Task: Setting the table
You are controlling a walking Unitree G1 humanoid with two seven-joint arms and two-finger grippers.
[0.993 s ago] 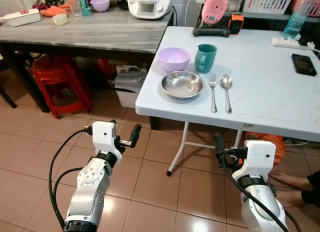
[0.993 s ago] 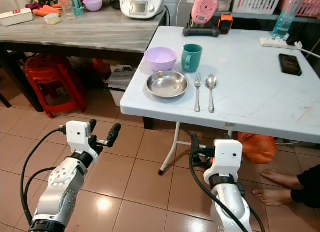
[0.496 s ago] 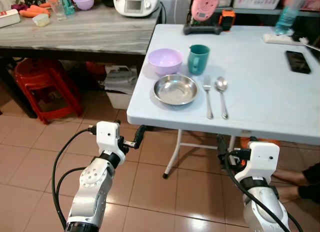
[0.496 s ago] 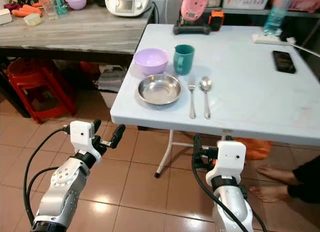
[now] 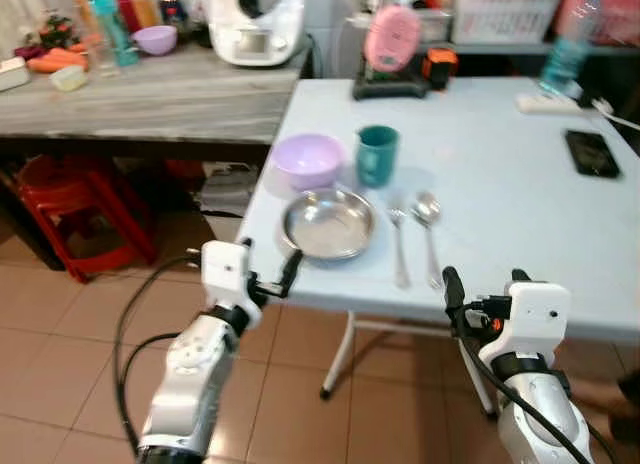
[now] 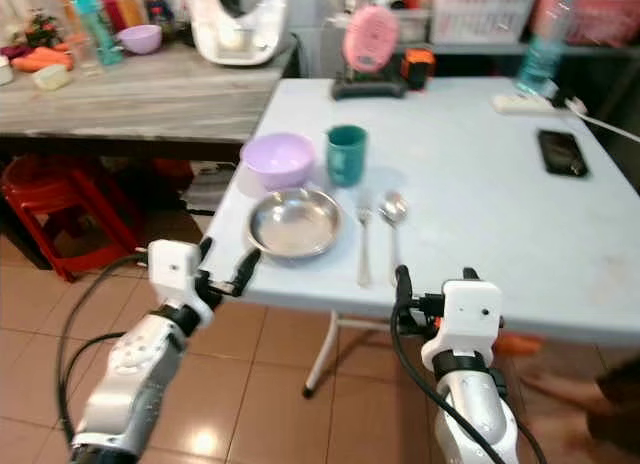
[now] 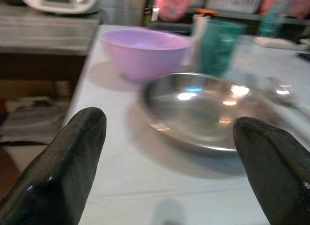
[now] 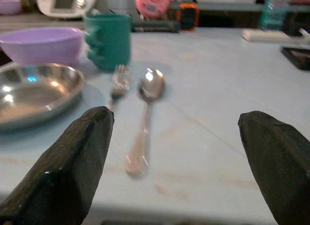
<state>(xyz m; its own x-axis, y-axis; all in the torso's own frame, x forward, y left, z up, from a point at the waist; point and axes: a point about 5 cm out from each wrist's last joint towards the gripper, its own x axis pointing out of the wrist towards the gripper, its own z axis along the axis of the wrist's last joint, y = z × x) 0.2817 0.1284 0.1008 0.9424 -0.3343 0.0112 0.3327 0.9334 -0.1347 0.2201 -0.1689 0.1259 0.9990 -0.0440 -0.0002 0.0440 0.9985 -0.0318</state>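
A steel plate (image 5: 327, 224) lies near the front left corner of the white folding table (image 5: 500, 174). Behind it stand a lilac bowl (image 5: 307, 160) and a teal mug (image 5: 377, 155). A fork (image 5: 398, 234) and a spoon (image 5: 430, 229) lie side by side to the right of the plate. My left gripper (image 5: 268, 261) is open and empty at the table's front edge, just in front of the plate (image 7: 203, 108). My right gripper (image 5: 485, 282) is open and empty at the same edge, facing the spoon (image 8: 145, 113) and the fork (image 8: 117, 84).
A grey stone-topped counter (image 5: 150, 84) with a white appliance (image 5: 250, 24) adjoins the table's left side, and red stools (image 5: 90, 214) stand under it. A pink device (image 5: 392, 39), a power strip (image 5: 545, 102), a bottle (image 5: 563, 54) and a phone (image 5: 590, 152) sit at the table's back and right.
The whole view has shifted as I came closer to the table. Both grippers, earlier over the floor short of it, now reach its front edge. The tableware has not moved.
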